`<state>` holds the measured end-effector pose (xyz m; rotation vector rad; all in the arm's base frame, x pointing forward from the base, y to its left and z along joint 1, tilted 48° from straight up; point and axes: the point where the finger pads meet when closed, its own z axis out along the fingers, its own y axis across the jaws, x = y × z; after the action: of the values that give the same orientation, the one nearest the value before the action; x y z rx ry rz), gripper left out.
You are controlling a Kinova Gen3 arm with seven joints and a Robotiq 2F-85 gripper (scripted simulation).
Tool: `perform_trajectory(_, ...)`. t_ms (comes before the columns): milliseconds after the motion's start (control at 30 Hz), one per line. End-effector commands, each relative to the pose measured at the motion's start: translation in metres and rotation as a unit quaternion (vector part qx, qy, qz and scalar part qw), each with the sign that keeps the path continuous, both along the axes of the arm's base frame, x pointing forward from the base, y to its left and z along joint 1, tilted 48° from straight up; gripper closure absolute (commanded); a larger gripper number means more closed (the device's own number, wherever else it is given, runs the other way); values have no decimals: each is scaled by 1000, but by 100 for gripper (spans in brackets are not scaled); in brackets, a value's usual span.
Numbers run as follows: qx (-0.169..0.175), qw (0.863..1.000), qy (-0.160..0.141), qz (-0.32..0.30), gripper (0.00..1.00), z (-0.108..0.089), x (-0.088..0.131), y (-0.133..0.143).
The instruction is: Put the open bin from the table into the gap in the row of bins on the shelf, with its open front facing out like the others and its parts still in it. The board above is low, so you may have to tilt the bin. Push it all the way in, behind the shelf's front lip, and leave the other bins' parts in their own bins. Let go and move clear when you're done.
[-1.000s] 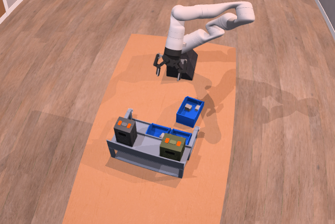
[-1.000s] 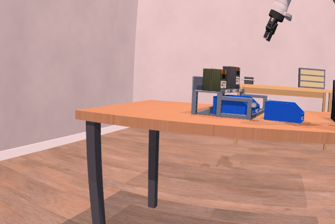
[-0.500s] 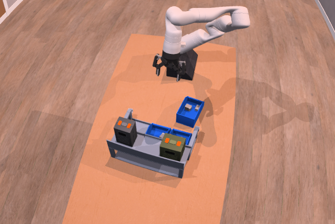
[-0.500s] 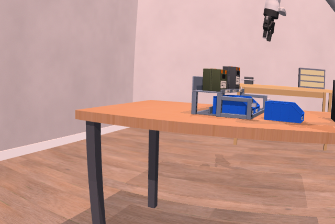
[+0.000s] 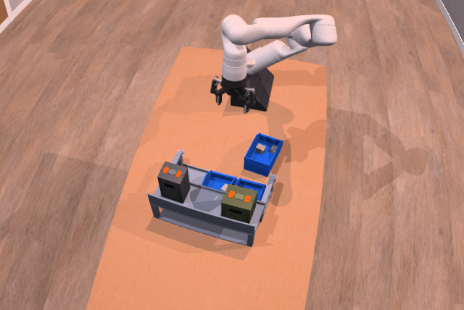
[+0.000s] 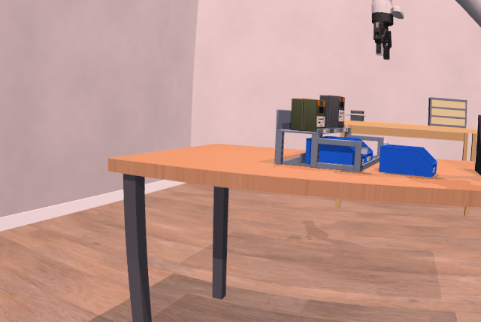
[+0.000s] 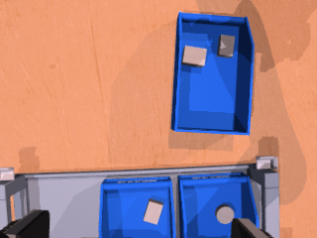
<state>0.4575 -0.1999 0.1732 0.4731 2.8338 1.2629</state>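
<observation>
The loose blue bin [image 5: 257, 164] [image 6: 403, 161] [image 7: 213, 96] stands upright on the table in front of the shelf's right end, its low sloped front facing away from the shelf. It holds a pale block [image 5: 260, 148] [image 7: 194, 56] and a darker grey part [image 5: 273, 148] [image 7: 226, 46]. My gripper [image 5: 232, 106] [image 6: 382, 56] is open and empty, pointing down, high above the table. The grey shelf [image 5: 206, 201] [image 6: 314, 151] [image 7: 271, 198] holds two blue bins side by side, a middle bin [image 7: 124, 203] and a right bin [image 7: 198, 203], each with parts. The gap is at the left end in the wrist view.
On the shelf's upper board stand a dark grey case [image 5: 170, 187] [image 6: 334, 112] at the left and an olive green case [image 5: 236, 207] [image 6: 303, 114] at the right. Upright end posts and a low front lip [image 7: 89, 174] bound the lower level.
</observation>
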Motion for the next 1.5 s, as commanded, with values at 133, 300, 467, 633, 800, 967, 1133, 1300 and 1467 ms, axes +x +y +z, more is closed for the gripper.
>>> perform_trajectory(133,7,1000,8,7,0,1,2,0)
perform_trajectory(300,7,1000,8,7,0,27,-15,26)
perform_trajectory(467,7,1000,8,7,0,34,-20,32)
perform_trajectory(633,7,1000,8,7,0,34,-20,32)
perform_trajectory(800,7,1000,9,7,0,46,-28,45)
perform_trajectory(967,7,1000,8,7,0,66,-41,64)
perform_trajectory(1133,7,1000,8,7,0,66,-41,64)
perform_trajectory(1300,7,1000,8,7,0,66,-41,64)
perform_trajectory(1467,7,1000,8,7,0,101,-64,99)
